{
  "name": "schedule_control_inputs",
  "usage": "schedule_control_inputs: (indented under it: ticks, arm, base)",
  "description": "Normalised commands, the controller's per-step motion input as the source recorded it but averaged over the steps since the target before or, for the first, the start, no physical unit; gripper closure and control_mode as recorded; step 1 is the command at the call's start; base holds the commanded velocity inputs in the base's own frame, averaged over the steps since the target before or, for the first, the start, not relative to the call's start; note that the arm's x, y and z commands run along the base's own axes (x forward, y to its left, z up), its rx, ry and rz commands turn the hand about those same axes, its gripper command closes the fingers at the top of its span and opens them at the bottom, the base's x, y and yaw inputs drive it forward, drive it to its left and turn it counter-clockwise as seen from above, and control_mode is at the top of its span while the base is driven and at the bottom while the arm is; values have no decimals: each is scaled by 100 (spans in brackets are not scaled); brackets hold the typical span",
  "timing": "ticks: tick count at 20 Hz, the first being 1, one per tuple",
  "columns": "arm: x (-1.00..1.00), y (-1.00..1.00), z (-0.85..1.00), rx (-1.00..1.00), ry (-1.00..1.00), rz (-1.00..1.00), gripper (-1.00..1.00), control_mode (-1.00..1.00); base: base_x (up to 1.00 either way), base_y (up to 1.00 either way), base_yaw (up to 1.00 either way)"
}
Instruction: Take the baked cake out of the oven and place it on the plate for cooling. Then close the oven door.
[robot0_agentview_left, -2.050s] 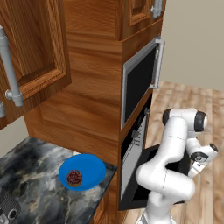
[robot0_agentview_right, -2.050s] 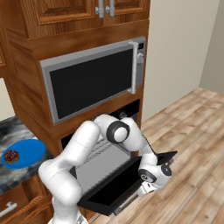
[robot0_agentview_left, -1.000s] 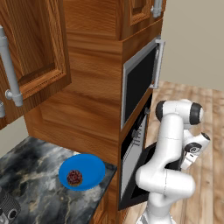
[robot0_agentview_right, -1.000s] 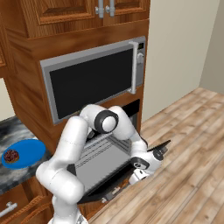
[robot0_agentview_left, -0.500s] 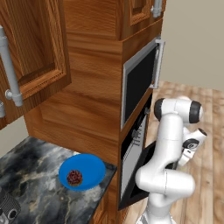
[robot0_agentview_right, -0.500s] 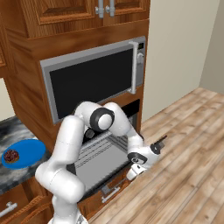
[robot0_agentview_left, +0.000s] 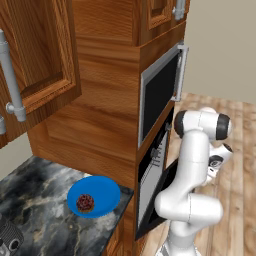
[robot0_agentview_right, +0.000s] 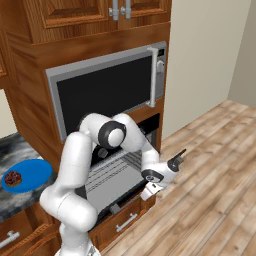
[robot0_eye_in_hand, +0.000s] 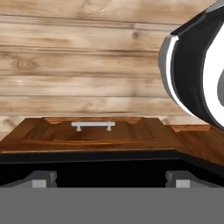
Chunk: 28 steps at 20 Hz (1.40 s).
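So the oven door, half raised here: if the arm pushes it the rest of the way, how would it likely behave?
The oven door is a wide flat panel hinged low, so it would probably swing up stiffly as one piece, not flex. It looks heavy for a fingertip push, so it may sag back if released early. The gripper sits near its outer edge, where leverage seems best.

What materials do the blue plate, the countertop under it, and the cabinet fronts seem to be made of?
The plate looks like glazed ceramic or plastic: an even, bright blue surface; which one is unclear. The countertop seems polished dark stone, perhaps marble, given its pale veins. The cabinet fronts look like varnished wood, with reddish-brown grain lines.
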Motion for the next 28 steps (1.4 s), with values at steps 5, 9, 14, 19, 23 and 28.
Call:
schedule_control_inputs:
  ticks: [5, 9, 14, 19, 23, 28]
  arm:
    - [31, 88, -12, 0, -4, 7, -100, -100]
    - [34, 89, -14, 0, -3, 6, -100, -100]
    - [35, 89, -17, 0, -3, 5, -100, -100]
    - [39, 90, -21, 0, -7, 3, -100, -100]
    - [45, 89, -15, 0, -4, 0, -100, -100]
    - [51, 84, -7, 0, -3, 0, -100, -100]
  base:
    - [0, 0, 0]
    - [0, 0, 0]
    - [0, 0, 0]
    - [0, 0, 0]
    - [0, 0, 0]
    - [0, 0, 0]
